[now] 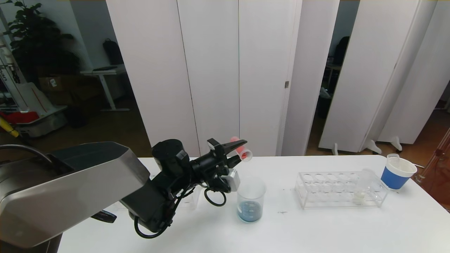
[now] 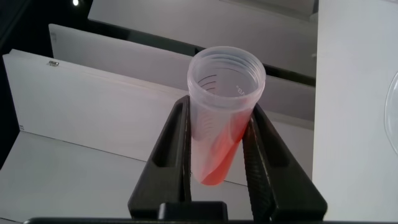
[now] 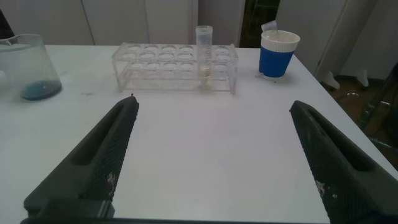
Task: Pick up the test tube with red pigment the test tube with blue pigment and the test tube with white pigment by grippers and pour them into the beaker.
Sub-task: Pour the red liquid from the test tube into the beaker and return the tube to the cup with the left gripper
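My left gripper point(image 1: 240, 149) is shut on the test tube with red pigment point(image 1: 245, 153), which it holds nearly level above the beaker point(image 1: 250, 200). In the left wrist view the tube point(image 2: 224, 118) sits between both fingers, and red pigment lies along its lower wall. The beaker holds blue pigment at its bottom. The test tube with white pigment point(image 1: 362, 186) stands at the right end of a clear rack point(image 1: 327, 189). My right gripper point(image 3: 211, 106) is open over bare table, short of the rack point(image 3: 161, 62), and is outside the head view. The test tube with blue pigment is out of view.
A blue-sleeved white paper cup point(image 1: 397, 172) stands at the table's far right corner with a clear tube leaning in it. White partition panels stand behind the table. The table's right edge runs just past the cup point(image 3: 278, 55).
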Robot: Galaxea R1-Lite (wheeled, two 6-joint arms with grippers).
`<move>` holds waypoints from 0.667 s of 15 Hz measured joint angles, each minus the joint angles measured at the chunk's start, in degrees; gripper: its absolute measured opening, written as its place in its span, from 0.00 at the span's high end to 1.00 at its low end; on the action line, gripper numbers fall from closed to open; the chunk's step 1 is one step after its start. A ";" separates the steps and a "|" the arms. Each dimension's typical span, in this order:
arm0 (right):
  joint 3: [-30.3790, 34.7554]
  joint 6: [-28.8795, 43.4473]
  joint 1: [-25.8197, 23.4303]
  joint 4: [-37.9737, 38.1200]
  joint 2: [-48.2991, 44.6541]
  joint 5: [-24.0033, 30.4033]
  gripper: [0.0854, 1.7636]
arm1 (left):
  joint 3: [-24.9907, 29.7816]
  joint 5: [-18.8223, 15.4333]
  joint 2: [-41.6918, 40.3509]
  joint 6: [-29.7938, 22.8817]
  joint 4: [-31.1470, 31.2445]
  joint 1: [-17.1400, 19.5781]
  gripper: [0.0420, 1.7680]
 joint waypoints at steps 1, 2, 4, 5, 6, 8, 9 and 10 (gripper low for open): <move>0.00 0.00 0.00 0.00 0.00 0.00 0.01 | -0.15 0.00 0.00 0.00 -0.02 0.00 0.69; 0.00 0.02 0.00 0.00 0.00 0.00 0.01 | -0.23 -0.02 0.00 0.00 -0.06 0.00 0.69; 0.00 0.00 0.00 0.02 0.00 0.00 0.01 | -0.48 0.01 -0.02 0.00 -0.11 0.00 0.69; 0.00 0.02 0.00 0.00 0.00 0.00 0.01 | -0.54 0.00 -0.02 0.00 -0.11 0.00 0.69; 0.00 0.02 0.00 0.02 0.00 -0.02 0.01 | -0.59 0.01 -0.02 0.00 -0.11 0.00 0.69; 0.00 0.02 0.00 0.00 0.00 -0.02 0.01 | -0.89 0.04 -0.07 0.00 -0.11 0.00 0.69; 0.00 0.00 0.00 0.00 0.00 0.00 0.01 | -1.02 0.06 -0.10 0.02 -0.11 0.00 0.69; 0.00 0.02 0.00 0.00 0.00 0.00 0.01 | -1.11 0.10 -0.16 0.05 -0.11 -0.02 0.69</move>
